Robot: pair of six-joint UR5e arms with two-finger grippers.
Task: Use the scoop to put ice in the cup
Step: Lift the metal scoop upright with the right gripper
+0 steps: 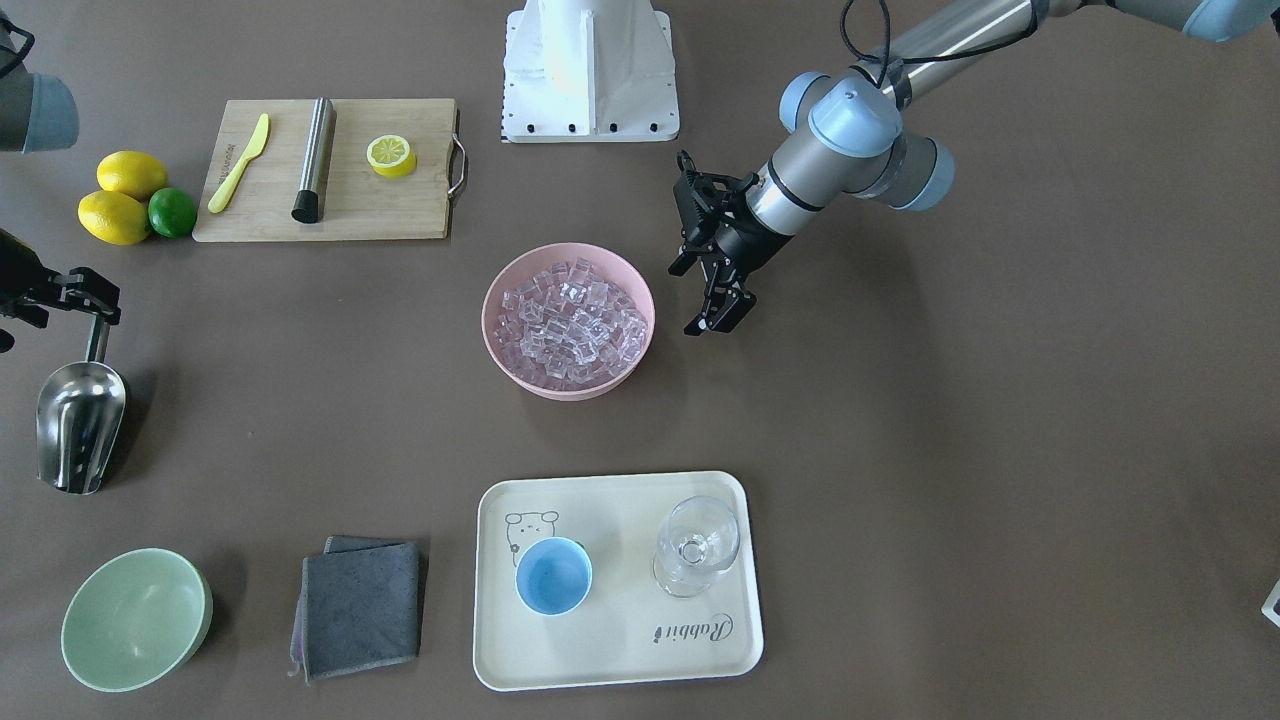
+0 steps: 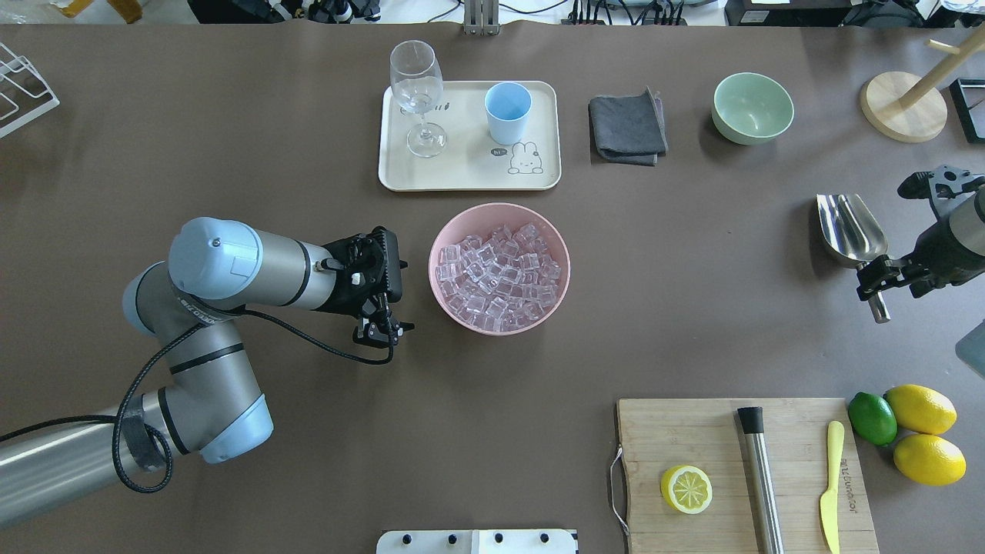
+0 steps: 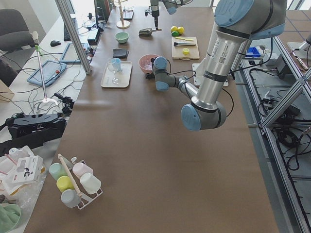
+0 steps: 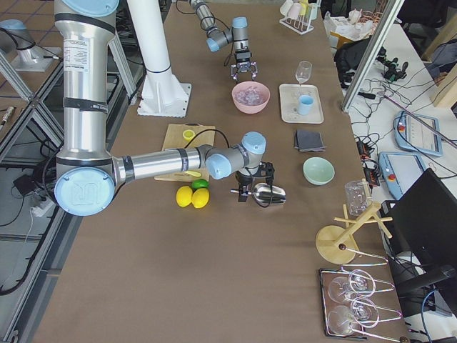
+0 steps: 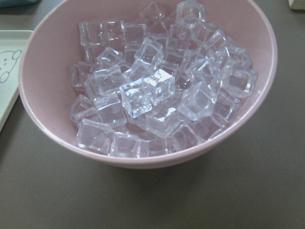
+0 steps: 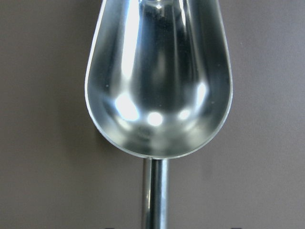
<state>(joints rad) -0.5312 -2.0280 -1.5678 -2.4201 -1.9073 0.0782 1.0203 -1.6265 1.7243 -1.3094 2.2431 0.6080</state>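
The ice [image 2: 499, 268] is a heap of clear cubes filling a pink bowl [image 2: 565, 261] at the table's middle; it also fills the left wrist view [image 5: 152, 90]. The light-blue cup [image 2: 508, 111] stands empty on a cream tray [image 2: 462, 173] beyond the bowl. My right gripper [image 2: 877, 281] is nearly open over the rod handle of the steel scoop [image 2: 850, 227], far to the right of the bowl. The scoop's trough is empty in the right wrist view [image 6: 159, 81]. My left gripper [image 2: 377, 332] is open and empty, hovering just left of the bowl.
A clear stemmed glass [image 2: 418, 85] shares the tray with the cup. A grey cloth [image 2: 627, 127] and a pale green bowl [image 2: 752, 108] lie right of the tray. A cutting board [image 2: 716, 438] with lemon half, steel cylinder and yellow knife is near right, lemons and a lime beside it.
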